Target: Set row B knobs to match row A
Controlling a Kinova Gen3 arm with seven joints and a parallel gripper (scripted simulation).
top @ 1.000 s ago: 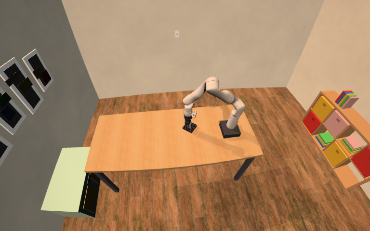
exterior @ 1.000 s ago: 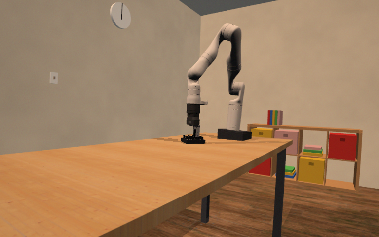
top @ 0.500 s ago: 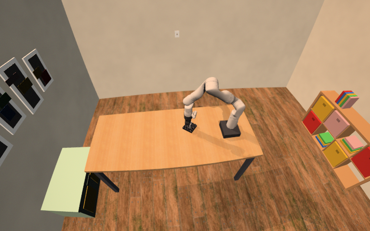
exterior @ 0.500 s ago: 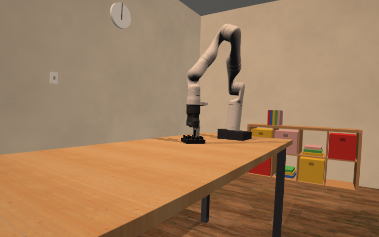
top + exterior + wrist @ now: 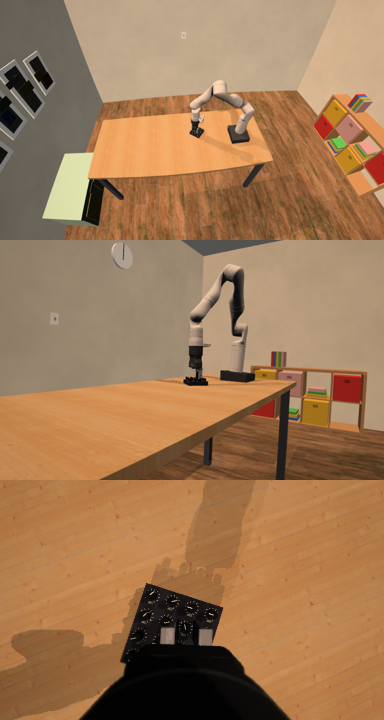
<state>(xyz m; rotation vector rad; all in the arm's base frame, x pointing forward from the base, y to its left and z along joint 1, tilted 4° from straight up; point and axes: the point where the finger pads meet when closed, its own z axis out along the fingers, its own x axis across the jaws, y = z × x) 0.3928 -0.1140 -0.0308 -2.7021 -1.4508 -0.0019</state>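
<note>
— Item one, the knob box (image 5: 162,609): where do we list it?

— On the table (image 5: 75,540), standing flat, near the arm's dark base (image 5: 237,376) and apart from it. The printed names are too small for us to read.

— Item two, the gripper (image 5: 186,636)?

— Pointing straight down over the box, its fingertips at knob height. In the wrist view its pale pads (image 5: 167,636) stand on either side of one knob (image 5: 185,627), in the second row from the far edge.

— State of the jaws?

— Partly apart, with that knob in the gap between them. We cannot tell whether they press on it or merely flank it.
</note>
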